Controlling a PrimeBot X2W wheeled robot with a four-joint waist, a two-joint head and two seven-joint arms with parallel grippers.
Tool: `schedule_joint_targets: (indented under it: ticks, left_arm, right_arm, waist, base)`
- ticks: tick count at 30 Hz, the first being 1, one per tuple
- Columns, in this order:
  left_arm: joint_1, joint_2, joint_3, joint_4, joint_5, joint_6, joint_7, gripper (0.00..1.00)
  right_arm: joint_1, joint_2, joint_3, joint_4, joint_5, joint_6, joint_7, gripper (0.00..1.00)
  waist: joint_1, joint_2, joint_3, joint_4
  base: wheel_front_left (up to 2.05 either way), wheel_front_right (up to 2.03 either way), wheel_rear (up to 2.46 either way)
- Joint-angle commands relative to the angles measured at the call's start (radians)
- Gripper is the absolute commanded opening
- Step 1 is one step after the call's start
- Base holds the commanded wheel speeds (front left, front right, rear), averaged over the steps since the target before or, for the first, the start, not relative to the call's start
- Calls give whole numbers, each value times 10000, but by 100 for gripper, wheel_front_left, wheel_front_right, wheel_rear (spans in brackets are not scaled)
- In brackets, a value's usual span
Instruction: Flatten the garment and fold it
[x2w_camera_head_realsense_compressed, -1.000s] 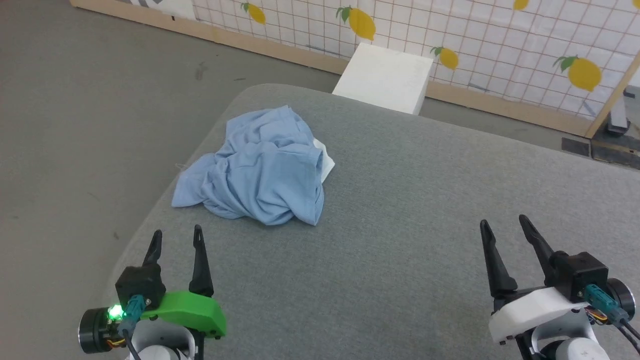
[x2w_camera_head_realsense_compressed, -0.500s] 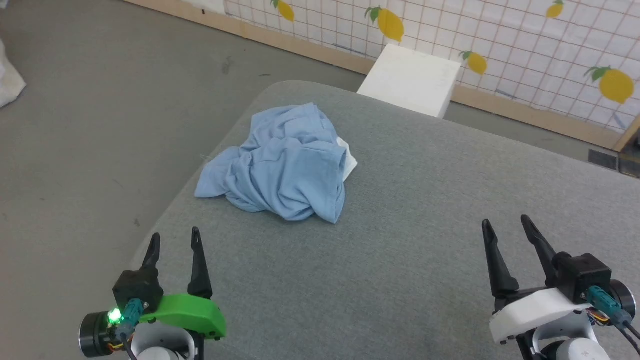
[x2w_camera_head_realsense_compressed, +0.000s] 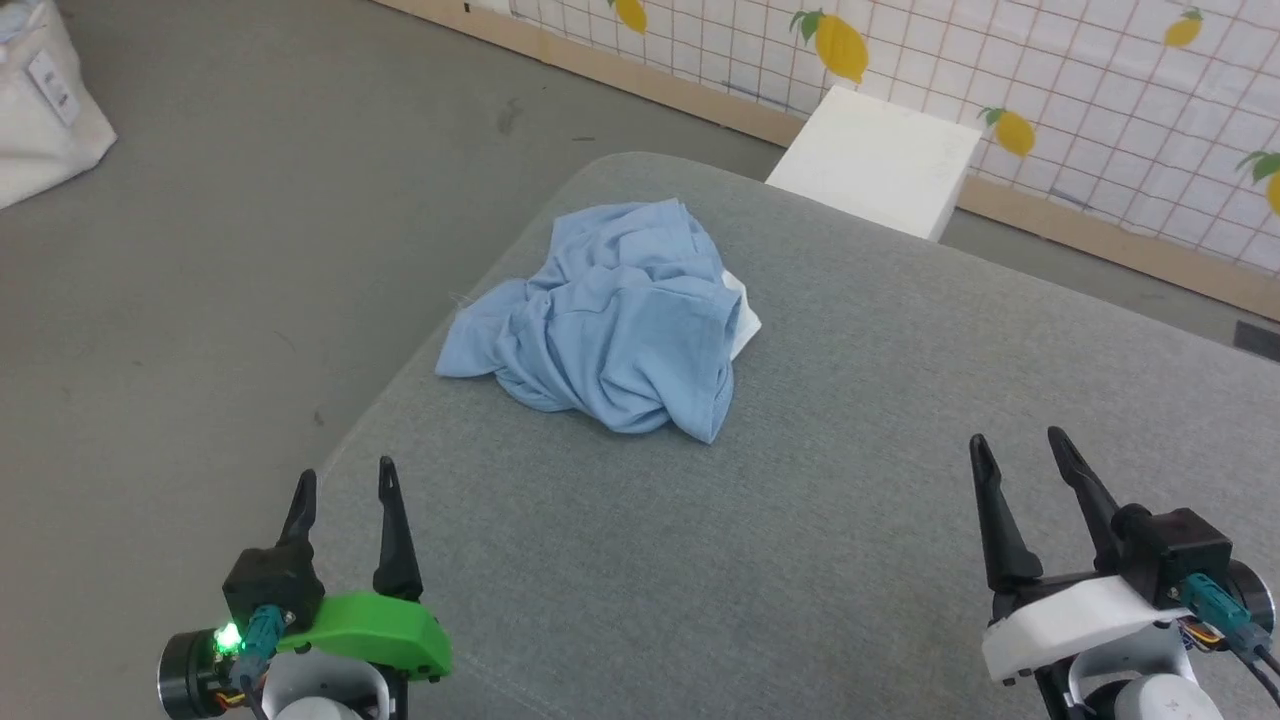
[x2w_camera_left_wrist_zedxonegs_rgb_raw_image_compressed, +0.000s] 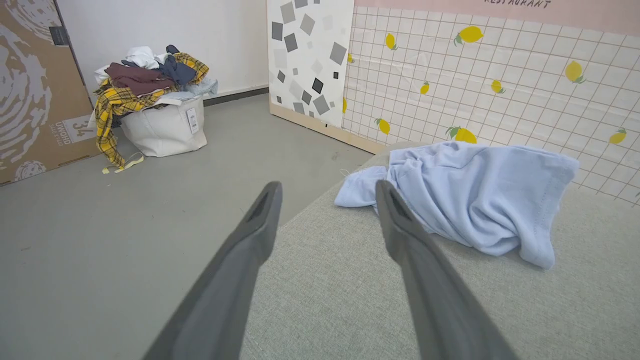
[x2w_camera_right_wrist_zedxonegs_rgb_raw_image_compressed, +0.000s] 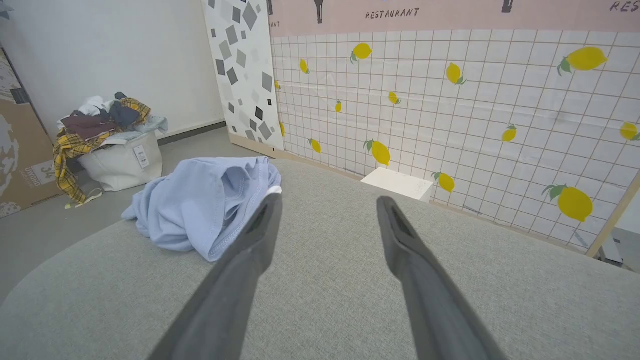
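Blue shirt (x2w_camera_head_realsense_compressed: 610, 320) lies crumpled in a heap near the far-left corner of the grey worktop (x2w_camera_head_realsense_compressed: 800, 560). Left end effector (x2w_camera_head_realsense_compressed: 342, 478) and right end effector (x2w_camera_head_realsense_compressed: 1015, 440) are wide open, empty and well apart from it. Flattening and folding not started.

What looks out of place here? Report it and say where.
The garment is crumpled in a heap near the left edge of the grey surface. One corner reaches that edge and white fabric pokes out on its right. Nothing looks spilled or damaged.

We are in a staged test room: wood-framed lemon-printed backdrop panels (x2w_camera_right_wrist_zedxonegs_rgb_raw_image_compressed: 450, 125), bare grey floor (x2w_camera_left_wrist_zedxonegs_rgb_raw_image_compressed: 100, 225), white fabric bag heaped with clothes (x2w_camera_left_wrist_zedxonegs_rgb_raw_image_compressed: 165, 132).
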Motion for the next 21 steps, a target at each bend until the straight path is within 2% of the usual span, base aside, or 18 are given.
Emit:
schedule_joint_targets:
  ticks: [1, 7, 12, 18, 21]
  left_arm:
    - [-89, -26, 6, 57, -96, 83, -103, 100]
    - [-210, -32, -33, 211, -186, 59, -226, 100]
    - [-1261, 23, -263, 649, -502, -400, -101, 100]
    - [-3871, 70, -501, 1669, -1116, -1012, 1086, 100]
    - [-5155, 183, -388, 2264, -1459, -1218, 1776, 100]
  right_arm:
    - [-201, 7, -35, 45, 108, -13, -107, 100]
    - [-258, 8, -41, 96, 149, -14, -195, 100]
    - [-446, 8, 68, -40, 26, -14, -90, 100]
    - [-1071, 9, 104, -533, -349, -15, 174, 100]
    - [-1401, 9, 268, -734, -490, -15, 303, 100]
  waist:
    - [0, 0, 14, 113]
    - [0, 0, 70, 350]
    - [0, 0, 541, 353]
    - [0, 0, 1936, -185]
    - [0, 0, 2768, -797]
  base:
    - [0, 0, 0]
    - [0, 0, 0]
    - [0, 0, 0]
    - [0, 0, 0]
    - [0, 0, 0]
